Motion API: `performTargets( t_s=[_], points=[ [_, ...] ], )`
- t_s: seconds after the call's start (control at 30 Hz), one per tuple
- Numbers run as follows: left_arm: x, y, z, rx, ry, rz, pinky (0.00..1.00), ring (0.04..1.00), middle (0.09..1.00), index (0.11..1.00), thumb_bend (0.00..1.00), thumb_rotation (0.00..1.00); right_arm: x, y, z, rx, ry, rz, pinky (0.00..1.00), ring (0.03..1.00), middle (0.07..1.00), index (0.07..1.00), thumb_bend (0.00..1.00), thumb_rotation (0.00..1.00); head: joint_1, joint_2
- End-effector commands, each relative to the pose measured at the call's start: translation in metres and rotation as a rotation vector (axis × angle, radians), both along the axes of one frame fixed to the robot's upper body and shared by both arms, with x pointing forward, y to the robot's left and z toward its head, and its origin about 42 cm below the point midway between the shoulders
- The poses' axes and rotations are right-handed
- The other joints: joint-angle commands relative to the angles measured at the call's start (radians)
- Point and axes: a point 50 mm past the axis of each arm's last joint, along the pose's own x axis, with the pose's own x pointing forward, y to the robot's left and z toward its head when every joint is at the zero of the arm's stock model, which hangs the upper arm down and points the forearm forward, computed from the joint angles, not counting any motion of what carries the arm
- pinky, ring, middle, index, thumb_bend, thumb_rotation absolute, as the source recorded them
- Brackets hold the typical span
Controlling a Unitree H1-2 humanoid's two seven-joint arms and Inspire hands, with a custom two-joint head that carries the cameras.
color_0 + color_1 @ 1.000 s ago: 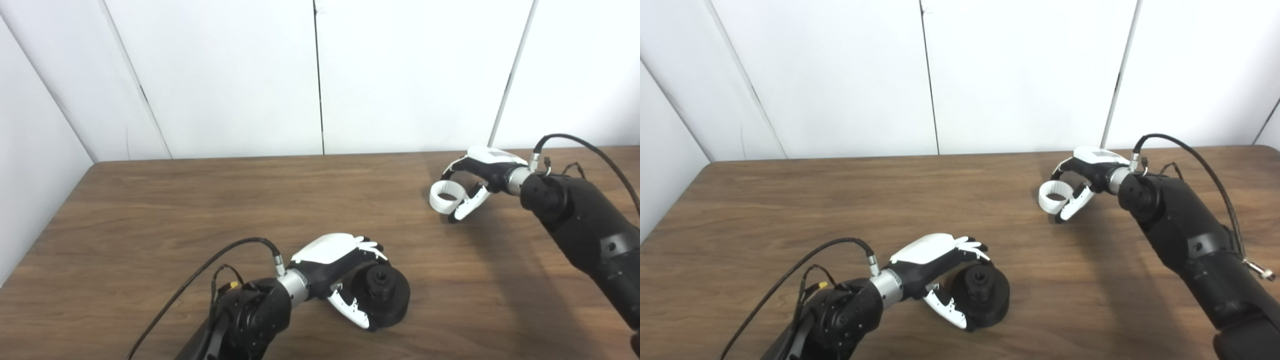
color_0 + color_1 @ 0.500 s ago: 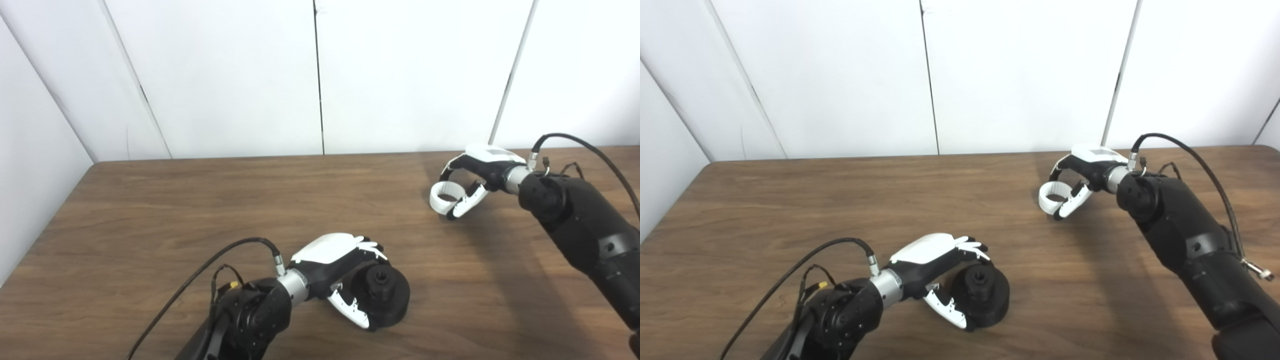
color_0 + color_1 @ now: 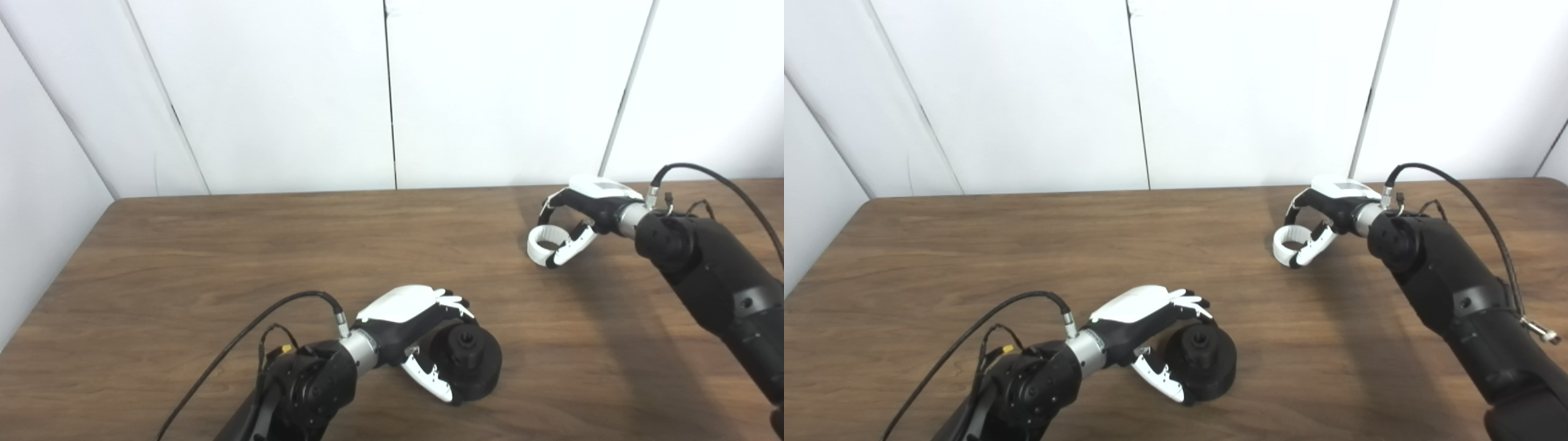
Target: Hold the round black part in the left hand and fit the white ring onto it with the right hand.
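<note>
A dark brown wood-grain desk [image 3: 257, 245] fills the lower part of the scene. Behind it stands a wall of plain white panels [image 3: 269, 92] split by thin dark vertical seams, with an angled panel at the left.

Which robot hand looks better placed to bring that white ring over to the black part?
The right robot hand: its fingers already curl around the white ring far across the table, while the left robot hand is wrapped around the round black part.

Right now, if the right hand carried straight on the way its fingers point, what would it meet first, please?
Probably only bare table: the right hand, shut on the white ring, points left, seemingly beyond the black part.
</note>
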Motion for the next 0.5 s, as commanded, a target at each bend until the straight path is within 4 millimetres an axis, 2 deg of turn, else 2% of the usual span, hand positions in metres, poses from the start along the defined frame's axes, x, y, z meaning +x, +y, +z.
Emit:
performTargets(
  t_s=[0.0,0.47],
  points=[
    [-0.0012,-0.001,-0.0022,0.016,0.04,-0.023,0.88,1.0,0.95,0.767,0.95,0.22,0.0088,0.0035,0.0349,0.016,-0.106,0.031,0.87,0.958,0.876,0.643,0.8,0.26,0.0,0.0],
    [-0.0017,-0.0008,-0.0024,0.015,0.042,-0.021,0.89,1.0,0.953,0.768,0.95,0.21,0.0075,0.0021,0.0341,0.032,-0.111,0.032,0.86,0.956,0.875,0.634,0.79,0.24,0.0,-0.002]
  ],
)
